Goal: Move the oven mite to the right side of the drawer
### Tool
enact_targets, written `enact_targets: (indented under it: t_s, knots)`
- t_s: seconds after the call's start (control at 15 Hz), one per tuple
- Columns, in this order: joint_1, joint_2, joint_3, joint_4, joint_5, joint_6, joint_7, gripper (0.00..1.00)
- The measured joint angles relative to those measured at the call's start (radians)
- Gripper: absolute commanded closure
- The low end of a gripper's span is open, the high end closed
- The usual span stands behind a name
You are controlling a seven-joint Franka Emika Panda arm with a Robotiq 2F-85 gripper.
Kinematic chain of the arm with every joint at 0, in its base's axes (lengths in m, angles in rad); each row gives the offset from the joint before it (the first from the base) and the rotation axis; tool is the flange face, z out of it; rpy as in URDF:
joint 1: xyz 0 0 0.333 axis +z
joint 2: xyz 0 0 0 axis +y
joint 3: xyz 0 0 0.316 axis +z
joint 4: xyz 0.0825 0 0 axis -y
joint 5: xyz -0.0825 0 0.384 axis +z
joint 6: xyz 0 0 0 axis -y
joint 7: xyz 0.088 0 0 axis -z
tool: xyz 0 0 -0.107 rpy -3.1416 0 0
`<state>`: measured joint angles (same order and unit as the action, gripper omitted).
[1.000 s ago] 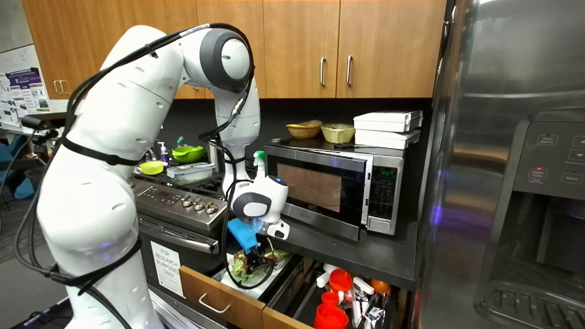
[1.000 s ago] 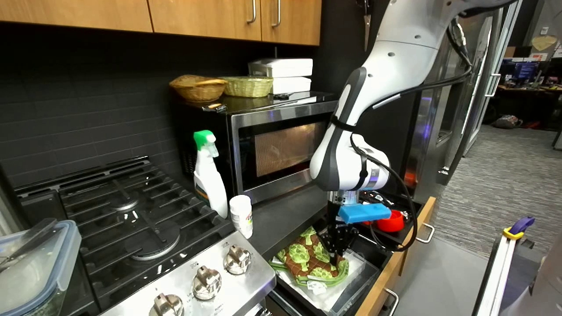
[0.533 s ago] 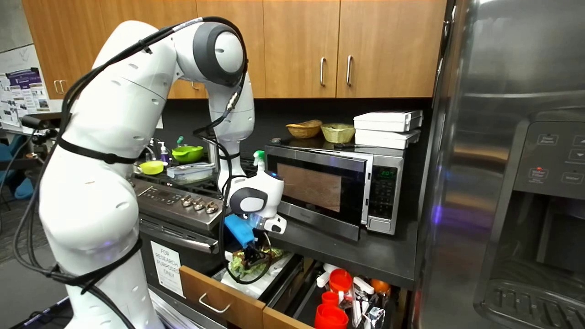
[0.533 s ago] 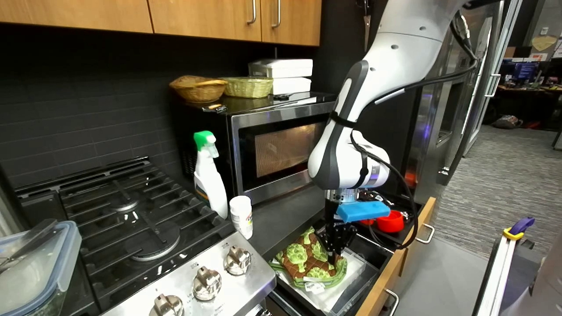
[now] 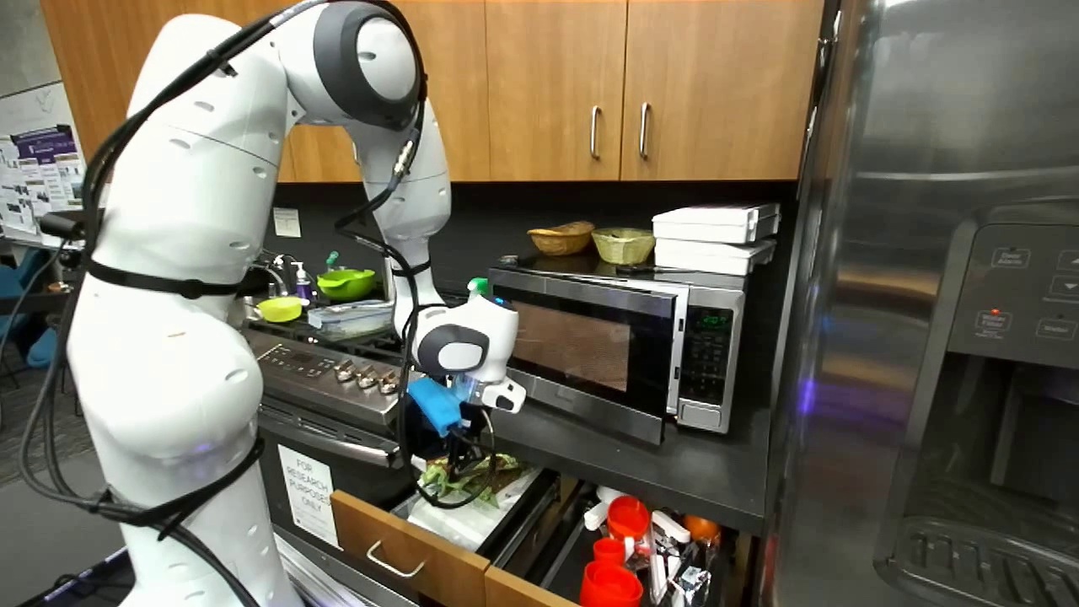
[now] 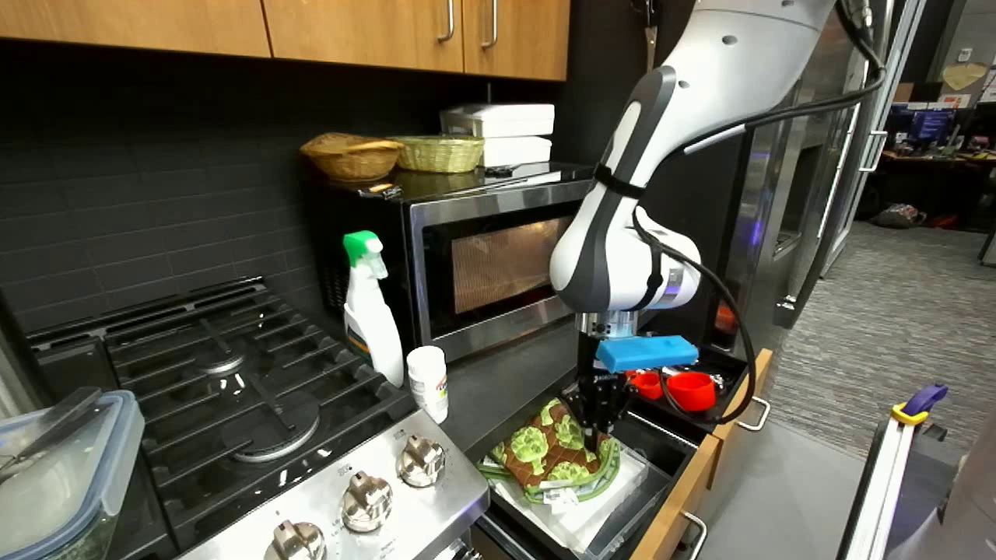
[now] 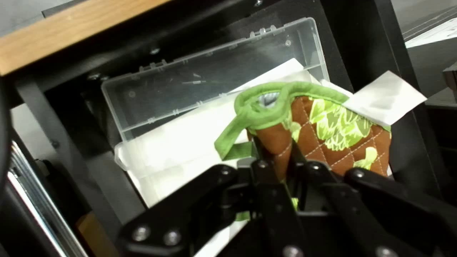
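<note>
The oven mite [image 6: 531, 451], brown quilted cloth with green leaf patterns and green trim, lies in the open drawer [image 6: 675, 509] on white paper and a clear plastic box. It also shows in an exterior view [image 5: 437, 479] and in the wrist view [image 7: 339, 132]. My gripper [image 7: 278, 150] is shut on a fold of the mitt near its green loop; brown cloth shows between the fingertips. In an exterior view the gripper [image 6: 593, 443] points down at the mitt's front-right part, which looks slightly lifted. The mitt's underside is hidden.
The clear plastic box [image 7: 228, 67] fills much of the drawer. A neighbouring open drawer holds red cups [image 5: 609, 583] and utensils. The dark counter edge and microwave [image 5: 573, 337] stand behind. A spray bottle [image 6: 372, 319], white bottle [image 6: 428, 381] and stove [image 6: 233, 389] stand beside.
My gripper has risen a little, and the gripped part of the mitt has come up with it. The mitt has shifted and turned slightly. The drawer has not moved.
</note>
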<state>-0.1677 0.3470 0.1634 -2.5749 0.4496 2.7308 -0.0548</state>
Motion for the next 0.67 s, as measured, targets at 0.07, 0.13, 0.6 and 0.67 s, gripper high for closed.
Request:
enact_targets:
  t_s: [0.07, 0.13, 0.6, 0.67]
  knots:
    - [0.009, -0.018, -0.011, -0.007, -0.003, -0.014, 0.012, 0.96]
    - [0.018, -0.036, -0.023, -0.013, -0.011, -0.029, 0.027, 0.96]
    - [0.073, -0.134, -0.089, -0.044, -0.070, -0.112, 0.125, 0.96]
    - [0.079, -0.147, -0.096, -0.046, -0.079, -0.123, 0.137, 0.96]
